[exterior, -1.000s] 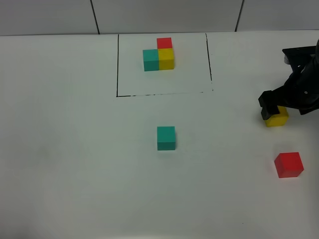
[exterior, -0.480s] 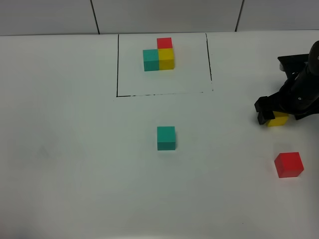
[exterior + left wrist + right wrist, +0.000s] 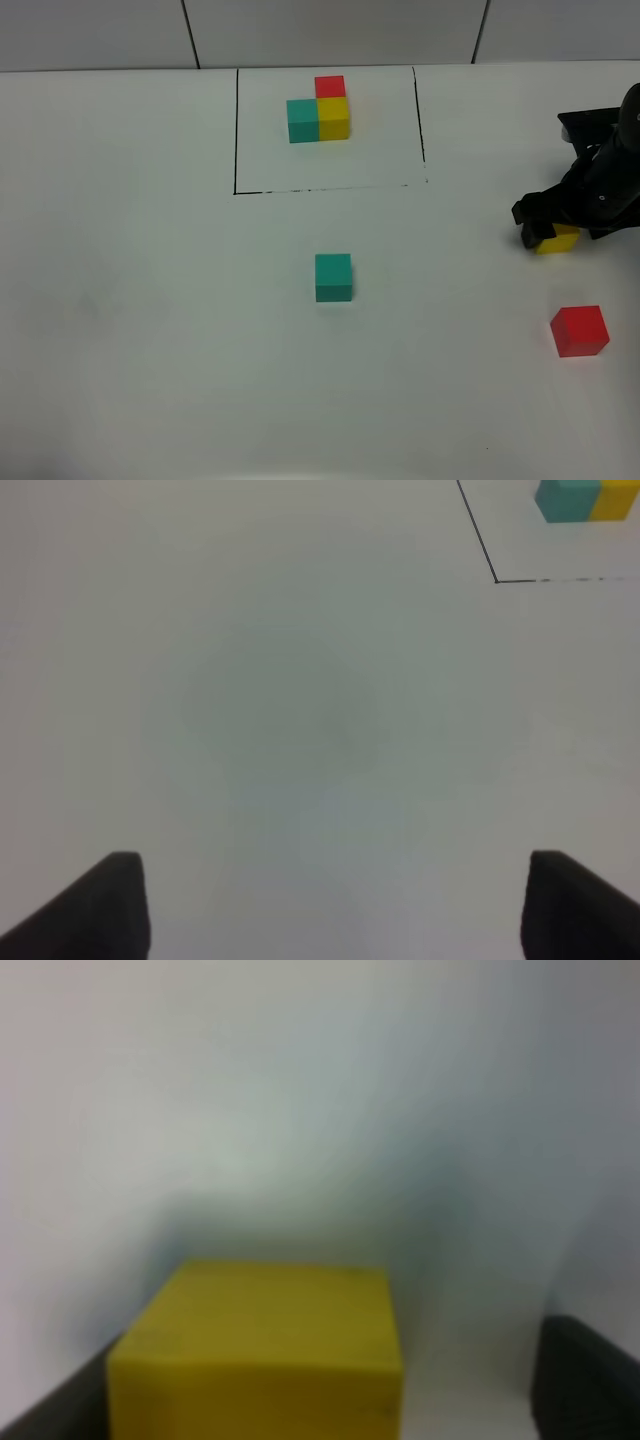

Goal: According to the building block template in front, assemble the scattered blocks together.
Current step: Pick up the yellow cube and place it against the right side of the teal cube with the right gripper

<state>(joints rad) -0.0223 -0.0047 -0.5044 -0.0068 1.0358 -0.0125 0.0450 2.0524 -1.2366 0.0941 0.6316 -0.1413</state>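
A plain white table [image 3: 150,300] carries a black-line rectangle [image 3: 236,130] framing a teal-yellow-red L of cubes [image 3: 320,112], a loose teal cube [image 3: 333,277] mid-table, a yellow cube [image 3: 557,240] far right and a red cube [image 3: 579,331] near it.

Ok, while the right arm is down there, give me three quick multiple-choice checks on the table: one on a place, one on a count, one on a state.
1. Where is the loose teal cube?
A. Outside the black frame, nearer the camera
B. Inside that frame
C. At the far left edge

2. How many loose cubes lie outside the frame?
A. Two
B. Four
C. Three

3. What is the right pincer doing?
A. Shut on nothing
B. Open, astride the yellow cube
C. Raised clear of every cube

Answers:
1. A: the exterior view shows it alone mid-table, below the frame's lower line.
2. C: teal, yellow and the red cube all sit outside the lines.
3. B: the right wrist view shows a gap between the cube and one finger.
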